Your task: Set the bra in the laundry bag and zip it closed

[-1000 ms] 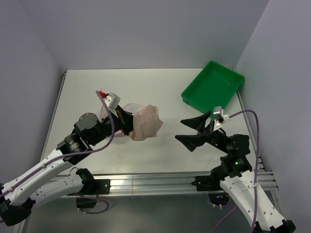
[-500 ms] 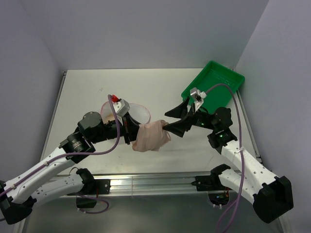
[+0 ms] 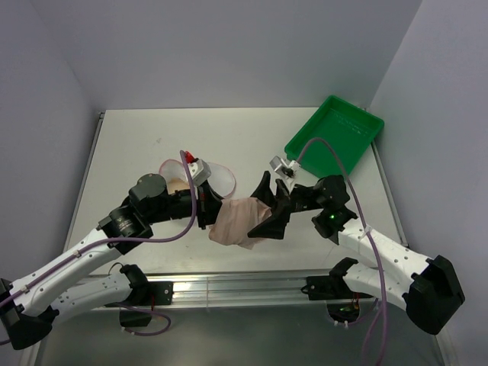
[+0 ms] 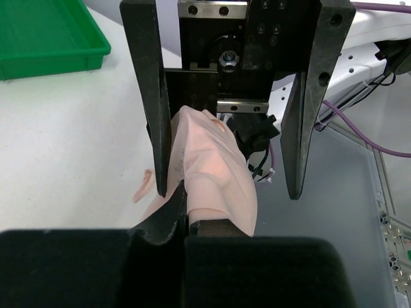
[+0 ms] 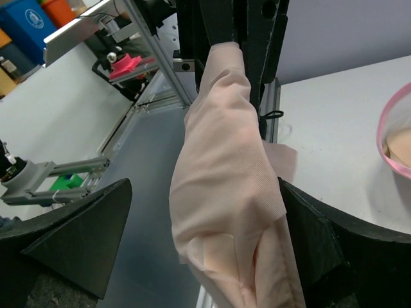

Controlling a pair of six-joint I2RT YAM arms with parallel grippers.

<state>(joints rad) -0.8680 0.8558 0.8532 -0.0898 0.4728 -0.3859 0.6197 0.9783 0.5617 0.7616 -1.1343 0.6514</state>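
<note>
Now the left gripper (image 3: 212, 213) is pinched tight on the soft peach-beige fabric bra (image 3: 238, 221), which hangs bunched near the front edge of the white table (image 3: 152, 145). The right gripper (image 3: 264, 208), jaws spread wide, straddles the cloth. The round, pink-trimmed white mesh laundry bag (image 3: 219, 174) lies just behind the left gripper.

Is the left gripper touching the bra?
Touching. The right wrist view shows the left gripper pinched shut on the bra, whose fabric hangs down from between its fingers.
</note>
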